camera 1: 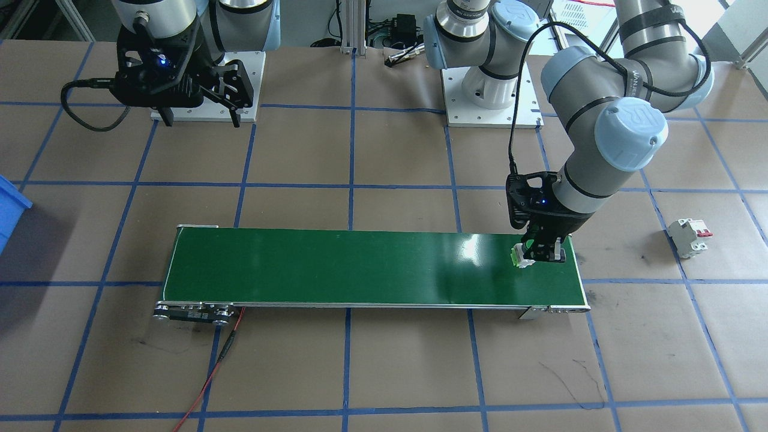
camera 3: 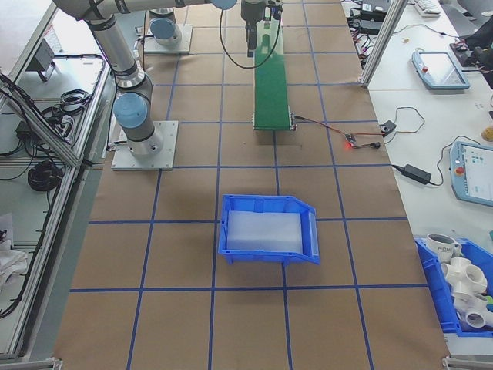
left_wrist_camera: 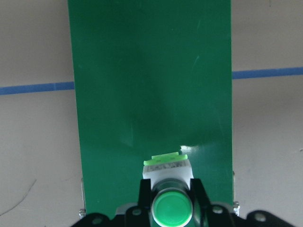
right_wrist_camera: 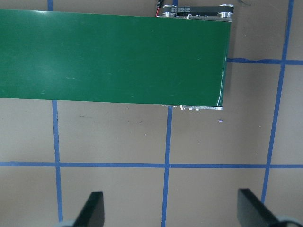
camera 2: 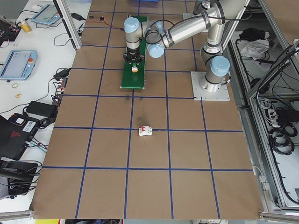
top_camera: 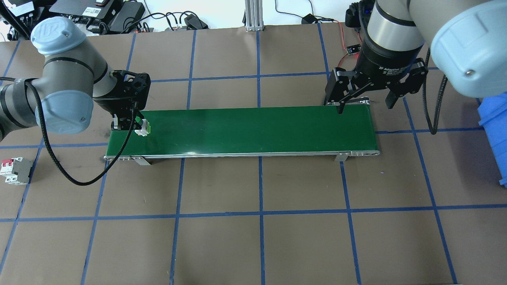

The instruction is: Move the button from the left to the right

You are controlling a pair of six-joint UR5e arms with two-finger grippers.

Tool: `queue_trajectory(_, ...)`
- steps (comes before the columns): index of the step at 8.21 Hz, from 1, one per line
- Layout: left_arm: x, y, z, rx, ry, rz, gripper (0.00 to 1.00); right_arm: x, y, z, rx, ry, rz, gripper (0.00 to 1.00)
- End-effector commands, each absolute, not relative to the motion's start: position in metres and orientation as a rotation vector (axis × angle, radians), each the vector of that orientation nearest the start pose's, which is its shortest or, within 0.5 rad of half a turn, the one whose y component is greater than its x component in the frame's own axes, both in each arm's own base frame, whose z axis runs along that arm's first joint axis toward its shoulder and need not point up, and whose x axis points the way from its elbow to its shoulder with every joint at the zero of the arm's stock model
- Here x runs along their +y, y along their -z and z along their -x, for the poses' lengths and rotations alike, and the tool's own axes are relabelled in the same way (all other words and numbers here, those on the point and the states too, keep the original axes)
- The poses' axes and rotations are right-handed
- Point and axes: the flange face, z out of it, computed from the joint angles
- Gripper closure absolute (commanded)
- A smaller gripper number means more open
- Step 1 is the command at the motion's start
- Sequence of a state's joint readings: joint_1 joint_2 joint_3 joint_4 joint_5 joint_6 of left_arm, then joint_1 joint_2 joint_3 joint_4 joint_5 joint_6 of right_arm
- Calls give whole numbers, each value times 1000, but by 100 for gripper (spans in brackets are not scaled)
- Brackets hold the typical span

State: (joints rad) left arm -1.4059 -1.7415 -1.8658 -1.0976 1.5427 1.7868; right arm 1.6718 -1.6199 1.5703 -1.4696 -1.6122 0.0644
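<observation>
The left gripper has its jaws pinching the button, one finger on each side of its white body, with the round green cap facing up toward the wrist camera. The button sits at the left end of the green conveyor belt, low over or on the belt surface; contact with the belt cannot be told. In the front-facing view the same grip shows at the belt's end near the left arm, the button poking out beside the fingers of the left gripper.

The right gripper hangs above the opposite end of the belt with its jaws spread wide and nothing between them; its two fingertips show far apart at the bottom of the wrist view, over bare bench paper beside the belt's end.

On the bench, covered in brown paper with a blue tape grid, a white circuit breaker with red levers lies well apart from the belt, toward the bench's left edge. A blue bin stands off the belt's right end. A red wire trails from the belt's motor end.
</observation>
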Motion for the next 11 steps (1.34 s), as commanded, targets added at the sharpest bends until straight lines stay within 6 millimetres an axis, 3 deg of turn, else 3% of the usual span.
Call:
queue_trajectory(1,-540,-301,48,-2146,-50,2272,100,-450,-502,-176,3186,-77,60,0)
queue_trajectory(6,-544,-291,48,-2100,-35,2307,96,-451,-501,-175,3184,-78,60,0)
queue_trajectory(7,-545,-288,49,-2092,-45,2301,4,-452,-501,-175,3184,-75,63,0)
queue_trajectory(9,-547,-283,48,-2131,-33,2258,0,-455,-499,-176,3176,-59,64,0)
queue_trajectory(11,-547,-285,48,-2139,-44,2264,0,-482,-473,-180,3167,-70,64,0)
